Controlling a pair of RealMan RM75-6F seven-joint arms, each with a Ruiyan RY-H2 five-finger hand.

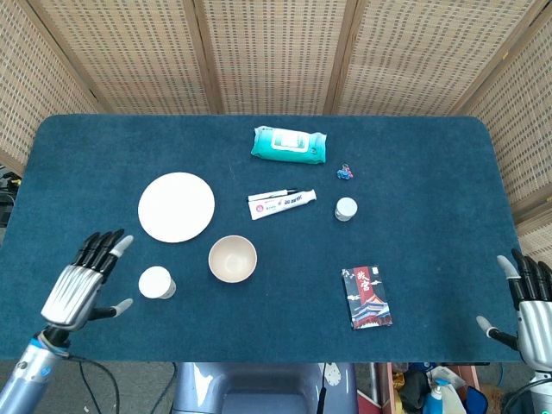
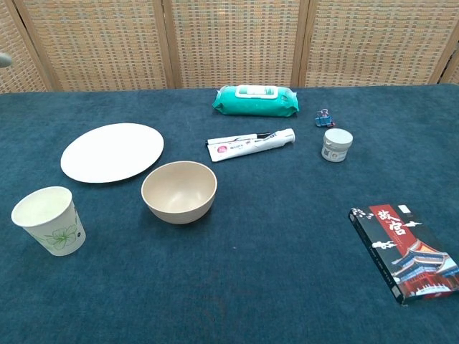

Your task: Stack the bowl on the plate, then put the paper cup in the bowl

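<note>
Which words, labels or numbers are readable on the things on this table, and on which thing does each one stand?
"故宫": large white characters on the black and red booklet.
Tube: red logo and dark print, too small to read.
Green wipes pack: white label, blurred.
Small white jar: label print, unreadable.
Paper cup: only a flower drawing, no text.

A blue-covered table (image 1: 431,172) fills the frame. On it, left of centre, lie a plate (image 1: 176,207), a bowl (image 1: 232,258) and a cup (image 1: 156,282). Upper centre has a wipes pack (image 1: 289,144), below it a tube (image 1: 282,203), a clip (image 1: 345,172) and a jar (image 1: 346,209). A book (image 1: 366,297) lies lower right.
</note>
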